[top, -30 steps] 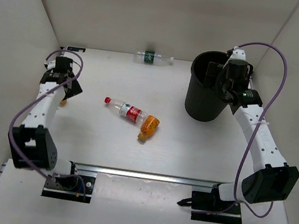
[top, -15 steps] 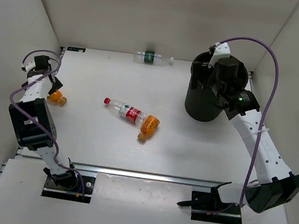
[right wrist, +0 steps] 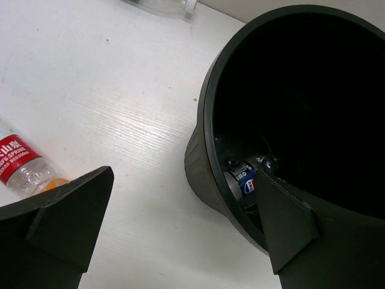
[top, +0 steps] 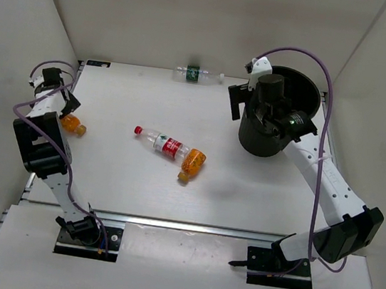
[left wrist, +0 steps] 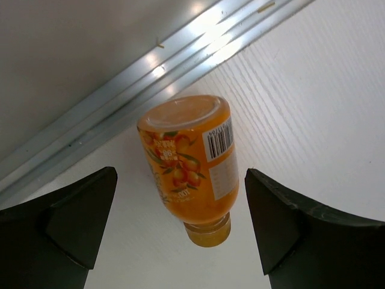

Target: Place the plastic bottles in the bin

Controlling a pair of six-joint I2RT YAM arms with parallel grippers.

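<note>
left gripper [left wrist: 180,211]: jaws spread wide, holding nothing; poised over an orange bottle [left wrist: 192,162] with a finger on either side, neither touching it
orange bottle: lies on its side near the table's [top: 122,185] left edge, just beside a metal rail [left wrist: 150,66]; cap end toward the table's middle; not yet gripped
right gripper [right wrist: 174,211]: jaws fully apart and empty; hangs above the bin's [right wrist: 207,114] left rim, half over the table
bin: upright at the right rear of the table; a blue-labelled item [right wrist: 243,180] lies at the bottom, likely one bottle already in; the rest of the interior is too dark to read
red-label bottle [top: 164,143]: on its side mid-table, well apart from the bin
second orange bottle [top: 192,163]: on its side, touching or just beside the red-label bottle's base
green-label bottle [top: 197,75]: on its side against the back wall
progress: early, by judgement; four bottles in sight outside the bin; the left-edge orange one looks next in line
</note>
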